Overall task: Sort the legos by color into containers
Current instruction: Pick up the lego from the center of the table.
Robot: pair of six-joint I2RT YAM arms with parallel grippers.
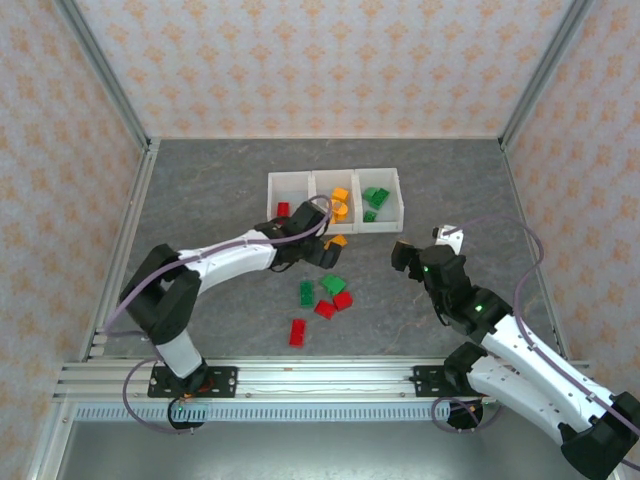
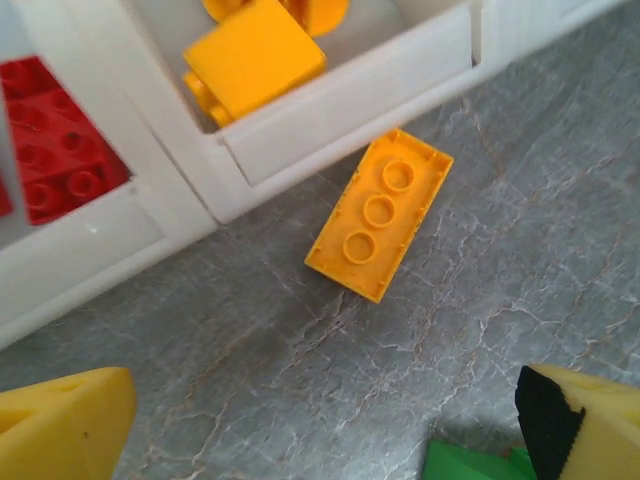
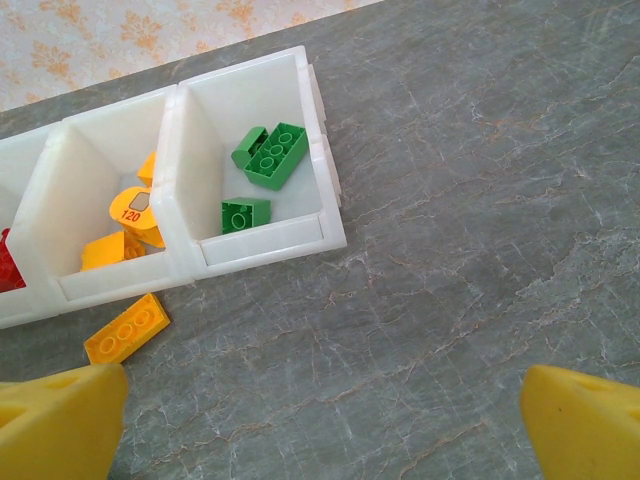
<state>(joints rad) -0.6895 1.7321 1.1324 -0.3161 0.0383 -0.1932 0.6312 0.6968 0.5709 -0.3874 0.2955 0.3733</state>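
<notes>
- Containers (image 1: 381, 227): three white bins joined in one row, at the middle of the far half of the grey marbled table (image 1: 200, 200).
- Left bin: red brick (image 1: 283, 210) inside, studs up in the left wrist view.
- Middle bin: orange-yellow pieces (image 1: 340, 203); one is rounded with a small "120" label (image 3: 135, 207), another a plain-faced block (image 2: 255, 55).
- Right bin: three green pieces, two together toward the back, a smaller (image 3: 245, 214) one near the front wall.
- Loose orange brick (image 2: 380, 215): on the table just outside the middle bin's front wall, one end touching or nearly touching it. Hollow side up, three round tubes showing.
- Loose cluster nearer the arm bases, well apart from the bins: two green bricks (image 1: 307, 293) (image 1: 333, 285), two red ones (image 1: 343, 300) (image 1: 325, 309) close together, and a third red one (image 1: 298, 332) a little apart, nearest the bases.
- Left gripper (image 1: 325, 250): over the table just in front of the middle bin, beside the loose orange brick. Jaws spread wide, yellow pads (image 2: 60, 425) at either lower corner of its wrist view, nothing between them. A green brick edge (image 2: 470, 462) sits near the right pad.
- Right gripper (image 1: 408, 256): to the right of the bins and in front of them, apart from all bricks. Jaws released and wide, holding nothing; its camera faces the right bin.
</notes>
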